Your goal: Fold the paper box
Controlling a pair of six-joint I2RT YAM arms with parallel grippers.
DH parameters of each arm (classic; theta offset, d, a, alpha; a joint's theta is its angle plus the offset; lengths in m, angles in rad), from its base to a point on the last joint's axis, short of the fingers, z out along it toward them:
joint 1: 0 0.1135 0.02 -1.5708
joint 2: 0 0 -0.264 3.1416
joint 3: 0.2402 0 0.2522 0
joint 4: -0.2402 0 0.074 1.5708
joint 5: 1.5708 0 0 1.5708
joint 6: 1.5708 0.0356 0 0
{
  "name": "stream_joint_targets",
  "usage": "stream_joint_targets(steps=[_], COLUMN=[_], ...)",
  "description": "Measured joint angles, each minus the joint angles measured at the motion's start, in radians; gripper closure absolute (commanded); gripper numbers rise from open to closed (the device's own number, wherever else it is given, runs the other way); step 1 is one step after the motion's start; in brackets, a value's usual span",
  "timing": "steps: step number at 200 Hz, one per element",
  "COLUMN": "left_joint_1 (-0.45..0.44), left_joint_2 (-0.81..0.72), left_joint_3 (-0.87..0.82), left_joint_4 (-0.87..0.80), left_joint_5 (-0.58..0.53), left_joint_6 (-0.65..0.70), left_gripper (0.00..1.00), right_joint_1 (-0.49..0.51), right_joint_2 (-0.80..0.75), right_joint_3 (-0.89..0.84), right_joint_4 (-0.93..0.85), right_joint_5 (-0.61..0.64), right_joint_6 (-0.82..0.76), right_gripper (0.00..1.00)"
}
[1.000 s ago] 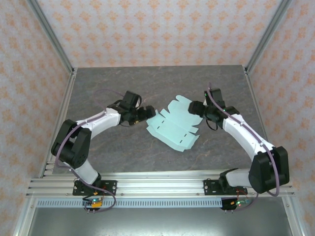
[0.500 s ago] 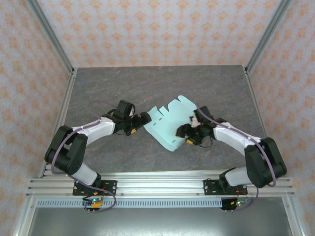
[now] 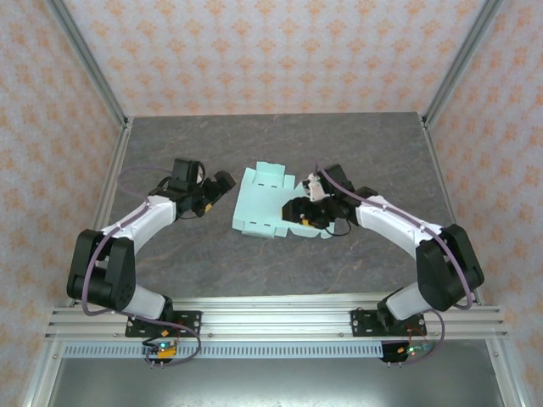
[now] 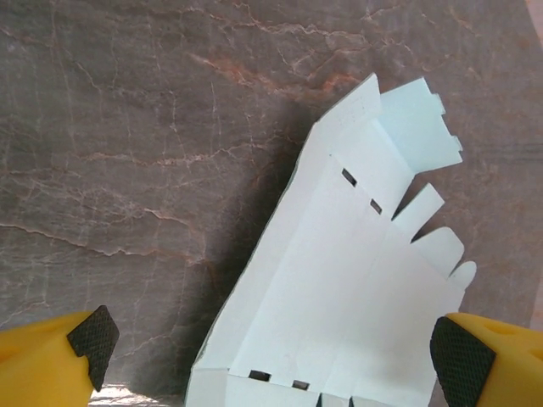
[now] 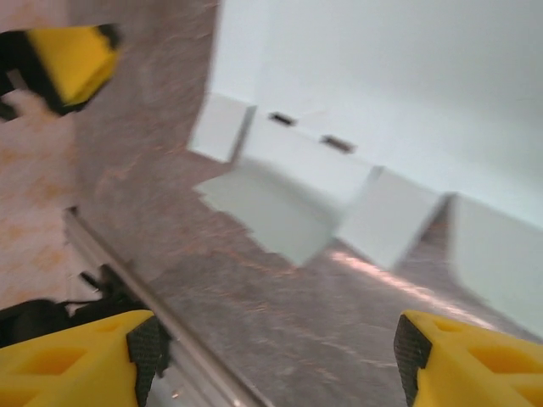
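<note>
The paper box (image 3: pixel 261 203) is a pale mint-blue die-cut sheet lying partly folded mid-table, with flaps raised along its left and near edges. My left gripper (image 3: pixel 222 182) hangs open just left of it, apart from the card. In the left wrist view the paper box (image 4: pixel 356 280) spreads out ahead of the open left gripper (image 4: pixel 276 352). My right gripper (image 3: pixel 299 212) sits at the sheet's right side and hides that part. From the right wrist the paper box (image 5: pixel 339 127) has upturned flaps beyond the open, empty right gripper (image 5: pixel 280 356).
The dark marbled table (image 3: pixel 170 254) is bounded by patterned walls and metal posts. An aluminium rail (image 3: pixel 271 315) runs along the near edge, and the same rail (image 5: pixel 127 271) shows close to the right gripper. A yellow left fingertip (image 5: pixel 72 59) shows beyond the sheet.
The right gripper swept left across the sheet, which slid left and turned clockwise. The left gripper backed off to the left.
</note>
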Motion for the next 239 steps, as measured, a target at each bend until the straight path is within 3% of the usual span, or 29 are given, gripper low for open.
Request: stream_joint_targets(steps=[63, 81, 130, 158, 183, 208, 239], left_joint_1=[-0.122, -0.140, -0.142, -0.139, -0.123, -0.108, -0.092], left_joint_2=[0.020, 0.053, 0.288, 0.414, 0.511, 0.602, 0.601], left_joint_3=[-0.161, -0.132, 0.064, 0.230, 0.430, 0.613, 0.626], left_joint_4=[0.056, 0.070, 0.163, 0.169, 0.071, -0.037, -0.114], left_joint_5=[0.023, 0.031, 0.108, 0.115, 0.124, 0.132, 0.127], left_joint_6=[-0.069, -0.069, -0.114, -0.090, 0.032, 0.191, 0.280], left_gripper=[0.10, 0.10, 0.15, 0.16, 0.16, 0.13, 0.08], right_joint_1=[0.045, 0.080, 0.075, -0.030, -0.143, -0.194, -0.206], right_joint_2=[0.144, 0.207, 0.241, 0.147, 0.132, 0.231, 0.457], right_joint_3=[0.022, 0.043, 0.062, 0.040, 0.110, 0.284, 0.590], right_joint_4=[0.035, 0.071, 0.174, 0.167, 0.078, 0.003, -0.099], right_joint_5=[-0.023, -0.063, -0.107, -0.016, 0.143, 0.280, 0.387], right_joint_6=[0.008, 0.003, 0.020, 0.027, -0.053, -0.200, -0.378], right_gripper=[0.28, 0.33, 0.31, 0.27, 0.26, 0.26, 0.26])
